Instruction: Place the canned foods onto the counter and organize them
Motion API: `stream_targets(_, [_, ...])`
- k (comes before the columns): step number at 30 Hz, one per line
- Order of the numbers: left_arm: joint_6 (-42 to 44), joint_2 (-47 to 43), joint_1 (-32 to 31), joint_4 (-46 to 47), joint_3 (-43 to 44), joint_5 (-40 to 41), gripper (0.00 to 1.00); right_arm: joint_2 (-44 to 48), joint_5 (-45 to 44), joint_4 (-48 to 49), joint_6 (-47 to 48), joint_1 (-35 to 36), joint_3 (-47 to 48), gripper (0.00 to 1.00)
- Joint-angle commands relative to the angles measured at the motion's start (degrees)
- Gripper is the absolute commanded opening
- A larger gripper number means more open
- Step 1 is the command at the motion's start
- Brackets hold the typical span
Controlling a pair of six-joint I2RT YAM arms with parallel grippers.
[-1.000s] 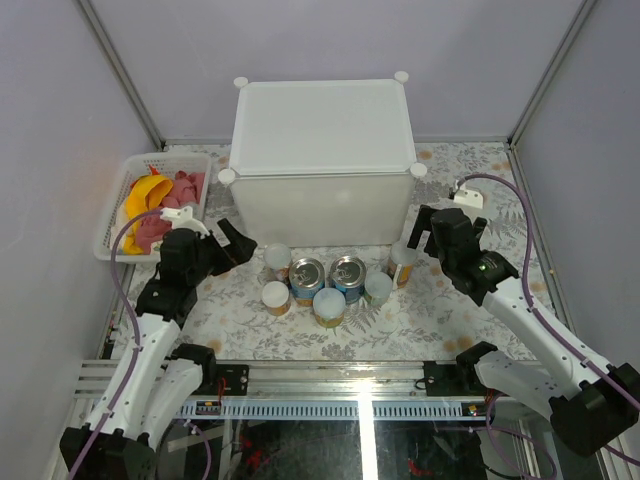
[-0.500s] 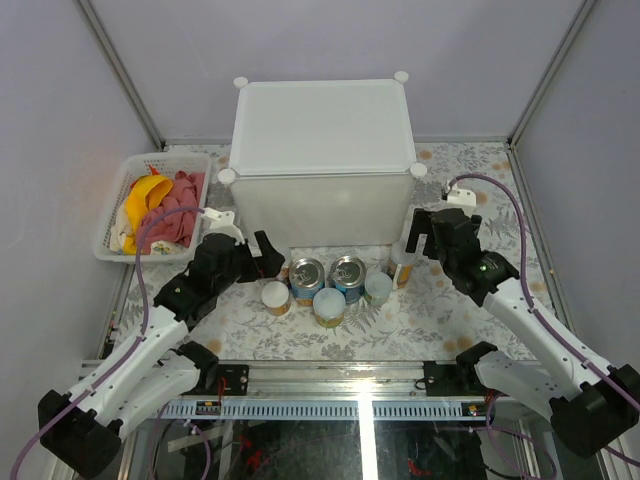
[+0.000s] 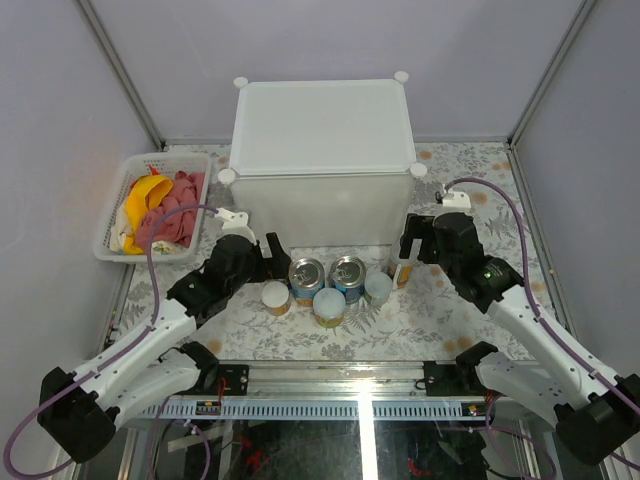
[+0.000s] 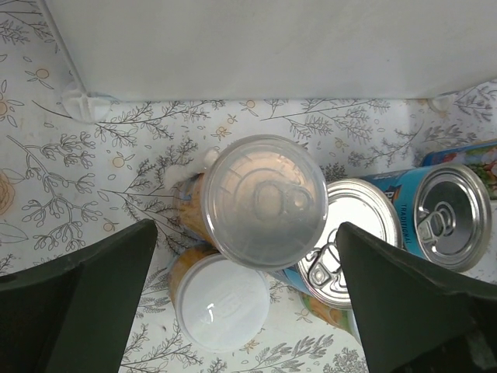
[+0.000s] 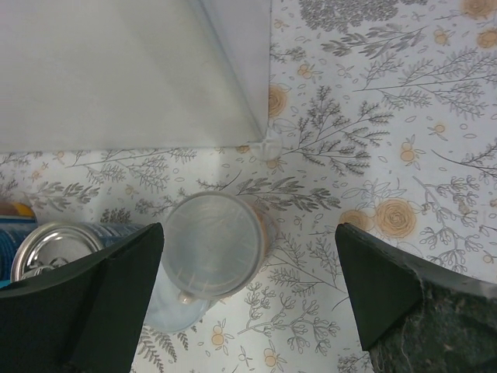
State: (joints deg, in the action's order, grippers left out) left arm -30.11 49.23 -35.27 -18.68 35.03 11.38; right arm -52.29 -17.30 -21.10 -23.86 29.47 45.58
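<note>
The pick-up step is only starting: the canned foods (image 3: 348, 270) stand clustered on the floral worktop (image 3: 465, 168) just in front of the white plastic box (image 3: 320, 120), whose flat top carries none. Both arms reach forward with wrists slanting forward, the left tool (image 4: 247, 227) spread wide above a tall pale-lidded canister (image 4: 264, 200) and the right tool (image 5: 248, 229) spread wide above another canister (image 5: 211, 255). Next, I judge, each must descend until its fingers straddle the canister, then close.

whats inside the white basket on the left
A yellow cloth and a pink cloth fill the basket. Anything beneath them is covered.
</note>
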Motion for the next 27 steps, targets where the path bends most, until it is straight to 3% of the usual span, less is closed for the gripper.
stream_targets(1, [0.3, 1.1, -1.0, 5.2, 2.0, 3.8, 1.0, -0.4, 1.1, 2.1, 0.1, 2.2, -0.1, 0.99])
stream_targets(18, [1.0, 3.5, -1.9, 7.5, 2.5, 5.8, 1.0, -5.2, -6.4, -1.4, -3.0, 5.5, 3.0, 0.99])
stream_targets(27, [1.1, 4.0, -1.8, 7.8, 2.6, 5.9, 1.0, -5.6, -3.9, 0.9, -3.0, 6.1, 0.2, 0.99])
